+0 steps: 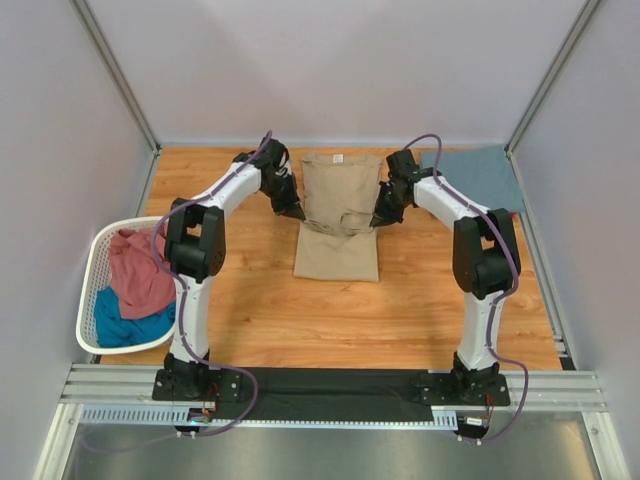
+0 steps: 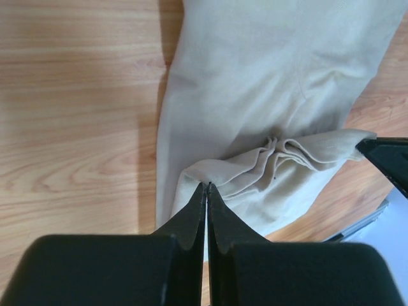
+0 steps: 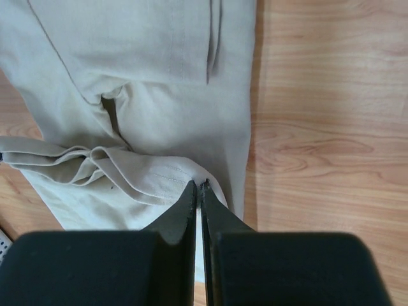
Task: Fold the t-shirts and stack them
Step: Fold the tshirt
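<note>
1. Wooden table (image 1: 430, 300): tan t-shirt (image 1: 338, 215) lies centre, toward 12 o'clock; open wood at 6.
2. Left gripper (image 1: 298, 213) pinches its 9 o'clock edge.
3. Right gripper (image 1: 377, 222) pinches its 3 o'clock edge.

Left gripper (image 2: 207, 186) at bottom centre, jaws pressed together, pinching a bunched edge of the tan shirt (image 2: 274, 76). Shirt runs from top right down to lower centre, lying on the wooden table (image 2: 76, 115). Gathered folds mid-right. Black tip (image 2: 390, 159) at right edge meets the folds' far end.
</note>
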Tool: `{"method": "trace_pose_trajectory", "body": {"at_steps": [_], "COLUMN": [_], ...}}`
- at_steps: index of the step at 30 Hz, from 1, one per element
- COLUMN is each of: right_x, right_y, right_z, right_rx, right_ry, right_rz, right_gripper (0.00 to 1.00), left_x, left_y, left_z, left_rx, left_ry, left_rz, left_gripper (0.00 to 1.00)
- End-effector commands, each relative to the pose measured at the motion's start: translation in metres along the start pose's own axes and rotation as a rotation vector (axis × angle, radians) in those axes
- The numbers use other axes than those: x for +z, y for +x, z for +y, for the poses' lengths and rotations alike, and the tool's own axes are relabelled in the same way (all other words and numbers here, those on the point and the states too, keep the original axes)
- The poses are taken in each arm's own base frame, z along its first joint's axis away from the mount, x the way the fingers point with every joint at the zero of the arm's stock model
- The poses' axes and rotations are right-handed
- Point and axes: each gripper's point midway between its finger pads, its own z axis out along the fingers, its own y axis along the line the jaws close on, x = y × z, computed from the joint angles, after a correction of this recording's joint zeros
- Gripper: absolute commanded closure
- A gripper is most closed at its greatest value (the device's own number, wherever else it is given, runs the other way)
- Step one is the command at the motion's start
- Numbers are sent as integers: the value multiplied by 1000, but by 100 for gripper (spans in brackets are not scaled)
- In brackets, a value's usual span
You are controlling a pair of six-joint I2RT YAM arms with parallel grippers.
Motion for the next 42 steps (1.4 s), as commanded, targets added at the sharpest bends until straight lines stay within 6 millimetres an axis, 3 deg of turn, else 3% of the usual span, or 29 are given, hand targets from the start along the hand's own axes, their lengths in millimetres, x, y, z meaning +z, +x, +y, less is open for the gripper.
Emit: {"method": "trace_pose_trajectory", "body": {"at_steps": [1,10,21,25,27,30,32,37,41,42], "right_x": [-4,-4,15,14,11,3,-4,-12,-14,-15], "right_y": [-24,-40,-57,-71,-81,-90,-80,-44,-37,-38], "right_z": [9,3,-1,-4,-5,-1,4,-6,4,6], "right_rx": [-12,-12,1,44,78,96,63,-1,-32,-40], "right_ry": [-49,-50,-62,-48,-56,-92,-121,-112,-153,-157], "right_rz": [-40,-88,-86,-105,-121,-142,-134,-96,-86,-87], "right_gripper": [100,100,95,86,82,65,63,75,79,78], "left_x": [-7,1,18,10,5,-11,-24,-35,-29,-27], "left_y": [-16,-28,-39,-53,-63,-72,-63,-19,-7,-14], "left_z": [-3,4,1,-3,-5,-12,-12,-4,-20,-22], "left_rx": [0,-20,-14,-6,-8,4,20,103,169,183], "left_ry": [29,25,59,57,65,93,87,97,179,175], "left_rz": [-23,-37,-43,-93,-121,-161,-174,-184,-149,-149], "left_gripper": [100,100,100,98,91,79,75,73,73,73]}}
